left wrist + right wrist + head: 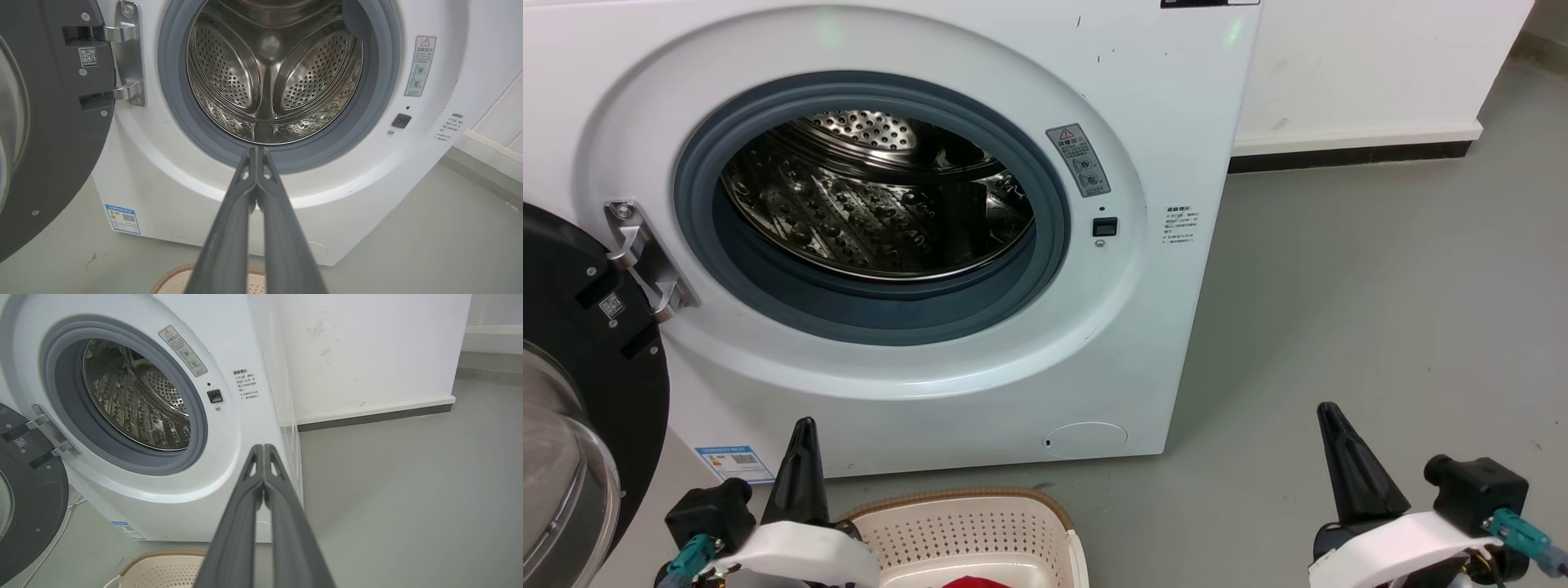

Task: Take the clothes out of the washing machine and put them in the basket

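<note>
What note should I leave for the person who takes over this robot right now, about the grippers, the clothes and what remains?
The left gripper is shut and empty, pointing at the washing machine opening.
The right gripper is shut and empty, aimed past the machine's right edge.
The door is open and the drum looks empty of clothes.
The basket stands on the floor in front of the machine, with red fabric inside. I cannot tell how many garments.
Done: unloading seems finished.
Left: probably only a check of the basket's contents.
</note>
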Tool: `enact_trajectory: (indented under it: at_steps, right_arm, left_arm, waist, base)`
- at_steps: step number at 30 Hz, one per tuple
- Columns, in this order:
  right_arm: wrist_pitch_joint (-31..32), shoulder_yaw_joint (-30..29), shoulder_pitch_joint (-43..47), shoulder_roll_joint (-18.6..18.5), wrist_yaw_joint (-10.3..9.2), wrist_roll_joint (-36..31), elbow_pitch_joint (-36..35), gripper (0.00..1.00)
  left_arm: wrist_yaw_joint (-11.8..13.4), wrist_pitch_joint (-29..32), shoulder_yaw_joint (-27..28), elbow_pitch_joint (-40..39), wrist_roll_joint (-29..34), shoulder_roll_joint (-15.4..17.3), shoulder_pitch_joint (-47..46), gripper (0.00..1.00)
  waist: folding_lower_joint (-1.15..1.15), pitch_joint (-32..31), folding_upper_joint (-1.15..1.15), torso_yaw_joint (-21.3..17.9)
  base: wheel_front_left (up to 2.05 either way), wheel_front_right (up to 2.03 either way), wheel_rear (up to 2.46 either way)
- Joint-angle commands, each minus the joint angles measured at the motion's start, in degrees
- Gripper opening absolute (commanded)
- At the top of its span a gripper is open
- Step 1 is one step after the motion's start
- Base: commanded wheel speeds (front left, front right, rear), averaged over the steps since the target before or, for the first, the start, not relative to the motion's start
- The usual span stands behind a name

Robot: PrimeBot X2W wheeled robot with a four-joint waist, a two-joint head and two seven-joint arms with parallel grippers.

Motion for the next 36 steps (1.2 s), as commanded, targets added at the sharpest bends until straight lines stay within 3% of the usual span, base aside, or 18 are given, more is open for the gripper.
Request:
enact_trajectory:
  at_steps: [1,36]
  right_arm:
    - [0.16,-0.21,-1.88,-0.43,0.00,2.50,-0.49,0.00]
    - [3.76,-2.48,-5.18,-1.66,-0.01,36.28,4.41,0.00]
  left_arm:
    - [-0.45,0.37,0.32,-0.62,-2.17,-0.03,-1.74,0.00]
    - [-3.96,7.36,2.97,2.02,-32.92,-0.61,-4.18,0.00]
  waist:
    - [0.00,0.01,0.00,0.05]
    - [0.00,0.24,0.00,1.64]
  base:
    - [0.00,0.00,0.00]
    - [0.00,0.00,0.00]
